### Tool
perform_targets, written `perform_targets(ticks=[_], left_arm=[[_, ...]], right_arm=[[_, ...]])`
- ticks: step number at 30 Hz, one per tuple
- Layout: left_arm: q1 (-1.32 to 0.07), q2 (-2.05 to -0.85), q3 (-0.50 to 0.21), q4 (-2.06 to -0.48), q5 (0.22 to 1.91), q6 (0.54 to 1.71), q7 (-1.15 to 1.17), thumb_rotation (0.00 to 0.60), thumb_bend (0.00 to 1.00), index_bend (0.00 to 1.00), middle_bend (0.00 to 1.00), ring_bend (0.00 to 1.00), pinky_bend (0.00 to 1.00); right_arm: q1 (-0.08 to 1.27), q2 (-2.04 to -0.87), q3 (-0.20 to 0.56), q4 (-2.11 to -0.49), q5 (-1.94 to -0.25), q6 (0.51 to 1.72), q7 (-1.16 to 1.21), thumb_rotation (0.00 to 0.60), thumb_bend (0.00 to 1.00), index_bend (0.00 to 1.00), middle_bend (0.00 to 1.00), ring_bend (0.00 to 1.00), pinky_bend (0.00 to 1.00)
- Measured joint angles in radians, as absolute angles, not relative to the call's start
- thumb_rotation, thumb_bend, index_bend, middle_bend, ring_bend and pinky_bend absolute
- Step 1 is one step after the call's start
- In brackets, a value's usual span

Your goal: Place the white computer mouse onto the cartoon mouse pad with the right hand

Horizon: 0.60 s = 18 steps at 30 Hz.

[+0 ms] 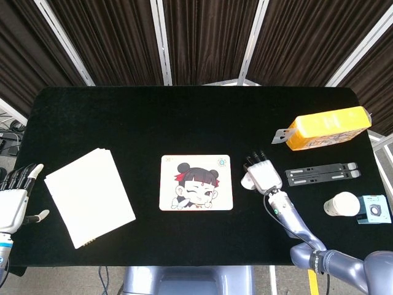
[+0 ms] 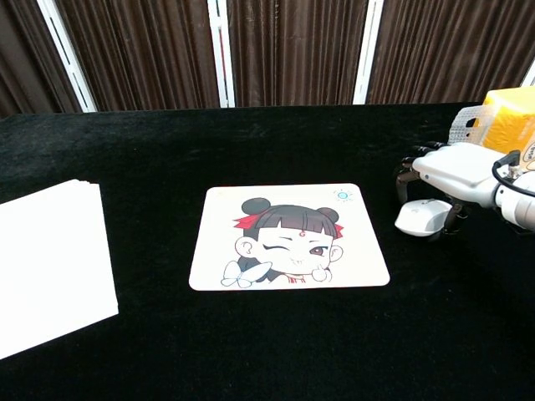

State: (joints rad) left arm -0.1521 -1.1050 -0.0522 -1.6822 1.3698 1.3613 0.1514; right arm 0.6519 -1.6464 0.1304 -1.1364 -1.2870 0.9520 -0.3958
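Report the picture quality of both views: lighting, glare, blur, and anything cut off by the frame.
Head view: even overhead light, sharp all over; the black table swallows shadows; the left hand is cropped at the frame edge. Chest view: the stack of white paper is bright and nearly featureless, cropped at the left; the right hand over the white computer mouse shows no motion blur; the cartoon mouse pad shows no glare.
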Motion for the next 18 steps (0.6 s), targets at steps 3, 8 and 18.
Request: perform_targets(ticks=[3, 8, 18], left_arm=[[-0.153, -1.104, -0.052, -1.683, 1.369, 1.360, 0.152, 0.600, 0.08, 0.00, 0.00, 0.00, 0.00], [-0.154, -1.102, -0.051, -1.687, 1.366, 1.356, 0.150, 0.600, 0.08, 0.00, 0.00, 0.00, 0.00], [-0.154, -1.101, -0.051, -1.689, 1.365, 1.356, 0.149, 0.600, 0.08, 0.00, 0.00, 0.00, 0.00]], right_arm=[[0.653, -1.648, 0.131, -1.137, -1.283, 0.952, -0.400, 0.600, 0.11, 0.47, 0.18, 0.00, 0.00], [0.651, -1.651, 0.130, -1.136, -1.284, 0.962, -0.398, 0.600, 0.16, 0.52, 0.21, 0.00, 0.00], [0.648, -1.640, 0.128, -1.152, -1.307, 0.989, -0.378, 0.600, 0.24, 0.55, 0.23, 0.00, 0.00]])
